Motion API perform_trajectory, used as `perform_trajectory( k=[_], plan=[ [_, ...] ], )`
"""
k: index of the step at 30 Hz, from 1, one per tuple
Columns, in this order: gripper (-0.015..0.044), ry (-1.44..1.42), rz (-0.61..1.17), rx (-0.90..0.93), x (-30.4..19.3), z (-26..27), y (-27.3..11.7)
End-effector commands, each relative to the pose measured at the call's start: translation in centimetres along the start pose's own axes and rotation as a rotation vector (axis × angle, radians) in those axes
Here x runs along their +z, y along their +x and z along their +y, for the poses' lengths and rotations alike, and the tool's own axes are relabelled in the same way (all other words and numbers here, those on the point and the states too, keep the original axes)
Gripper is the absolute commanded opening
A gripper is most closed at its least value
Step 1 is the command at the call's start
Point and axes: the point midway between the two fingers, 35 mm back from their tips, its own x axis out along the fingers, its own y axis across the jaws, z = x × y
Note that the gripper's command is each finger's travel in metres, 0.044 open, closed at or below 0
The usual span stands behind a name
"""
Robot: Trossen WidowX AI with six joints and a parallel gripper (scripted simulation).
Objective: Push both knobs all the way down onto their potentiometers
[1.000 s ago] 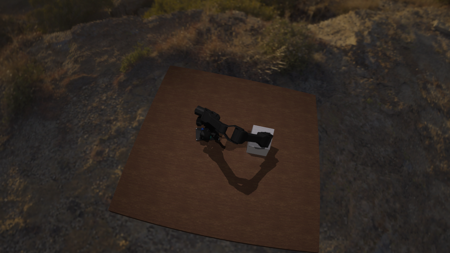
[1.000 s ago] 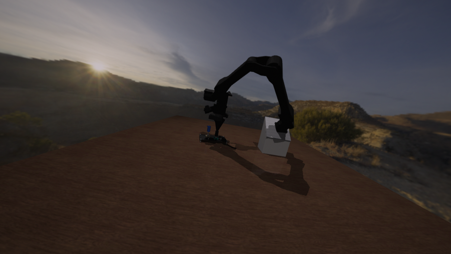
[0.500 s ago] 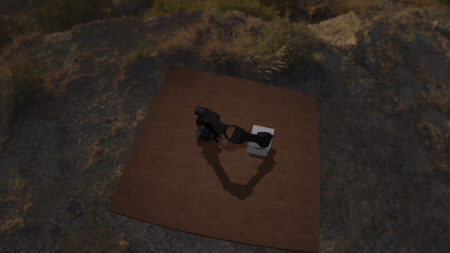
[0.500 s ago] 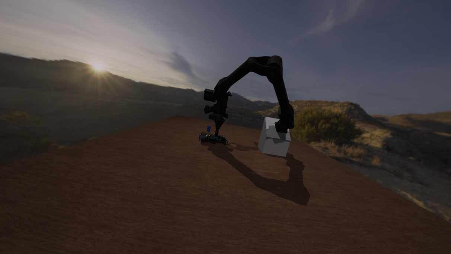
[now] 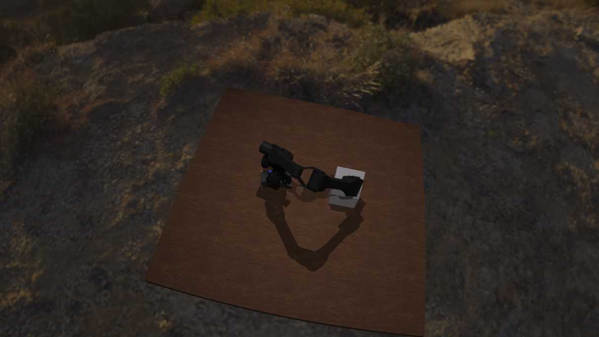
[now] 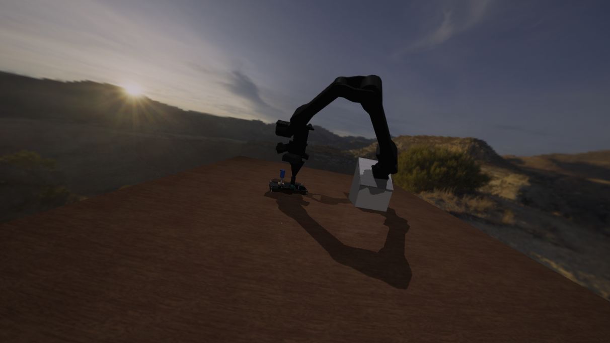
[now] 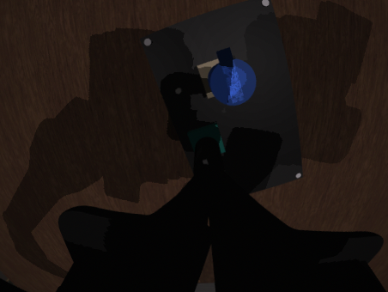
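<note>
The dark circuit board [image 5: 263, 179] [image 6: 273, 186] [image 7: 288, 129] stands low on the table. A blue knob [image 5: 270, 171] [image 6: 282, 173] [image 7: 233, 82] stands high above the board, with a gap and a thin shaft below it in the exterior view. A beige potentiometer [image 7: 207, 70] shows partly beneath it in the wrist view. My gripper [image 6: 293, 182] [image 7: 209, 172] is shut and points down, its tips right over the green potentiometer [image 7: 199, 133]. Whether the tips touch anything is unclear. A second knob cannot be made out; the dark fingers cover that spot.
The arm's white base block [image 5: 341, 201] [image 6: 372, 199] stands to the right of the board in the top and exterior views. The arm arches from it over the brown table [image 5: 234, 259] [image 6: 192, 255]. Arm shadows cover parts of the board and the table.
</note>
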Motion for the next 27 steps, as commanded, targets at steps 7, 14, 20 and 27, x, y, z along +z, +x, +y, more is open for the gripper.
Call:
perform_trajectory(
  k=[7, 14, 20, 27],
  plan=[
    [0.0000, -0.005, 0.003, 0.001, 0.03, 0.12, 0.53],
    [0.0000, -0.005, 0.003, 0.001, 0.03, 0.12, 0.56],
    [0.0000, -0.005, 0.003, 0.001, 0.03, 0.12, 0.74],
    [0.0000, -0.005, 0.003, 0.001, 0.03, 0.12, 0.74]
  ],
)
